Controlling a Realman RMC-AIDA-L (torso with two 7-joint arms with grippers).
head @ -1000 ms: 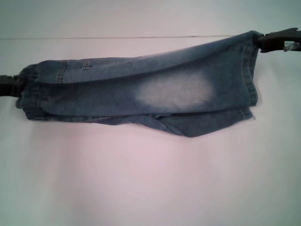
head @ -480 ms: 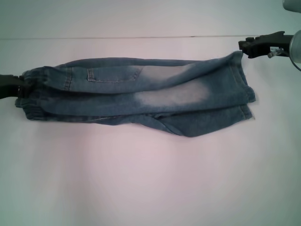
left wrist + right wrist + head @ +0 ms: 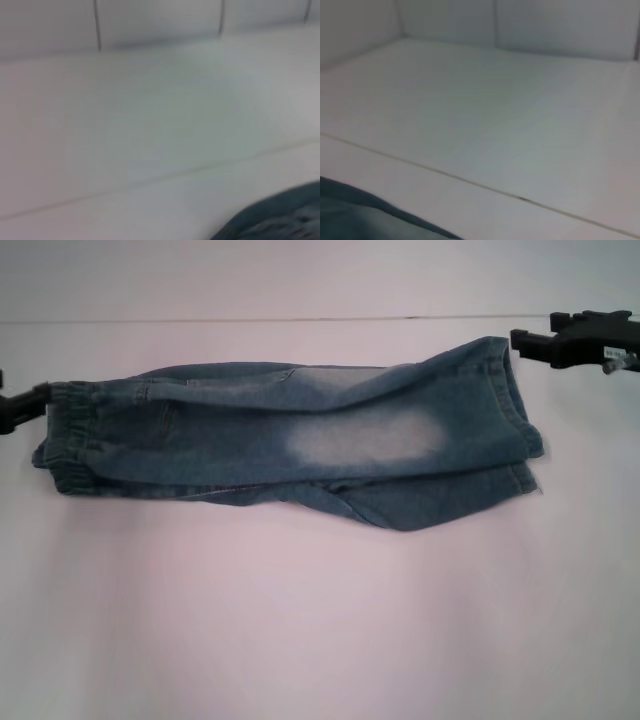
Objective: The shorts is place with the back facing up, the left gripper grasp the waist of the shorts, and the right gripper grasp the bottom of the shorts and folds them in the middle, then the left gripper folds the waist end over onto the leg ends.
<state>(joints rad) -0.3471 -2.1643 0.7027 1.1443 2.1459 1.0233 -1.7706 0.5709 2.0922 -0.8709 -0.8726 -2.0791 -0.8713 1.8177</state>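
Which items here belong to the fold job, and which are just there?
Job:
- shorts, folded lengthwise
- waist, at the robot's left
- leg ends, at the robot's right
- left gripper, beside the waist
- right gripper, just off the leg ends

Just there:
- white table

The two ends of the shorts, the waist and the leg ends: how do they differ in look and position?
The waist is gathered and puckered, at the robot's left beside the left gripper. The leg ends are flat with straight stitched hems, at the robot's right, near the right gripper. Both are the same washed denim and lie on the table.
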